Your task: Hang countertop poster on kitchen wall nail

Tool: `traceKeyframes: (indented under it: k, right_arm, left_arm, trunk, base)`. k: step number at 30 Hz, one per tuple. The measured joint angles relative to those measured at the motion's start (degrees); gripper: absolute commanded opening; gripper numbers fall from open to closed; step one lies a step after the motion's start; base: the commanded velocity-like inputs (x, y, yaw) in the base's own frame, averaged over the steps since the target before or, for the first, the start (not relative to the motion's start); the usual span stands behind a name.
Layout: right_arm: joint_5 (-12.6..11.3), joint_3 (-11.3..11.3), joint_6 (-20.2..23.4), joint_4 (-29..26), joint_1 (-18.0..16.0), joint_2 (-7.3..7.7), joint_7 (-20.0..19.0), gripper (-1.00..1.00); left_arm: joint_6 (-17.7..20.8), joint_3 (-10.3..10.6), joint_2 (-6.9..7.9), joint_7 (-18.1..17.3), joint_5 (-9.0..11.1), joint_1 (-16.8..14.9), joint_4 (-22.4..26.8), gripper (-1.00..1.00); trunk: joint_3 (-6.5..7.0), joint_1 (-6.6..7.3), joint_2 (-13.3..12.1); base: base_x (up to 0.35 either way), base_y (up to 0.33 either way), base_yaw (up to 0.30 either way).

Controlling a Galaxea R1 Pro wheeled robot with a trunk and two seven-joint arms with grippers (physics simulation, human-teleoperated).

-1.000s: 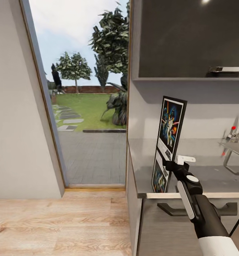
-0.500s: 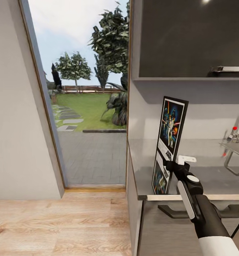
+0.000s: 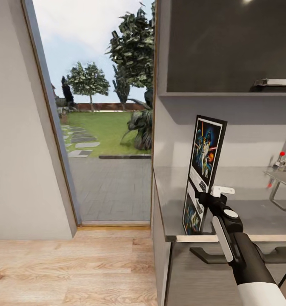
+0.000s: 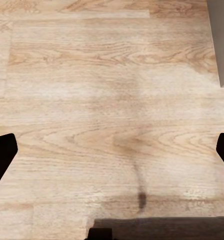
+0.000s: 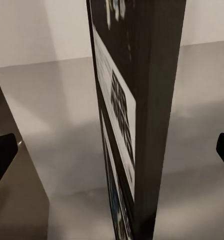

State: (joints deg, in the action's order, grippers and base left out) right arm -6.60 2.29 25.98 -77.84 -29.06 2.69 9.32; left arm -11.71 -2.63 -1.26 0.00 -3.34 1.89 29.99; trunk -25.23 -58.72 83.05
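Dark blue artwork marks the poster (image 3: 204,157), upright right of frame centre over the kitchen countertop (image 3: 245,199), its lower edge between the right gripper's open fingers. The left gripper (image 4: 112,152) hangs spread wide above the wooden floor (image 4: 92,75).

Flat rectangular framed poster (image 3: 206,151) stands upright, slightly tilted, over glossy slab countertop (image 3: 245,210) near its left end. Right gripper (image 3: 205,196) at poster's lower edge, arm reaching from front. Metal tap (image 3: 283,159) far right. Open doorway (image 3: 104,127) left of counter; wooden plank floor (image 3: 70,267) in front.
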Motion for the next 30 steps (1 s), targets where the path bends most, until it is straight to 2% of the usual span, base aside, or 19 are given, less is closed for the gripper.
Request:
traceKeyframes:
  k: [10,11,30]
  right_arm:
    - [0.0,0.03,0.0,0.04,0.0,0.0,0.0,1.0]
    - [0.0,0.04,0.0,0.04,0.0,0.02,0.0,-1.0]
    - [0.11,0.07,0.1,-0.03,0.0,0.18,-0.09,-1.0]
  left_arm:
    - [0.02,0.0,0.0,0.0,0.0,0.02,0.0,1.0]
    - [0.02,0.0,0.0,0.0,0.0,0.02,0.0,1.0]
    - [-0.02,0.0,0.0,0.0,0.0,-0.03,0.08,1.0]
  trunk:
    - [0.0,-0.01,0.0]
    - [0.0,-0.01,0.0]
    - [0.0,-0.01,0.0]
  base:
    - [0.017,0.0,0.0]
    - [0.001,0.0,0.0]
    - [0.0,0.0,0.0]
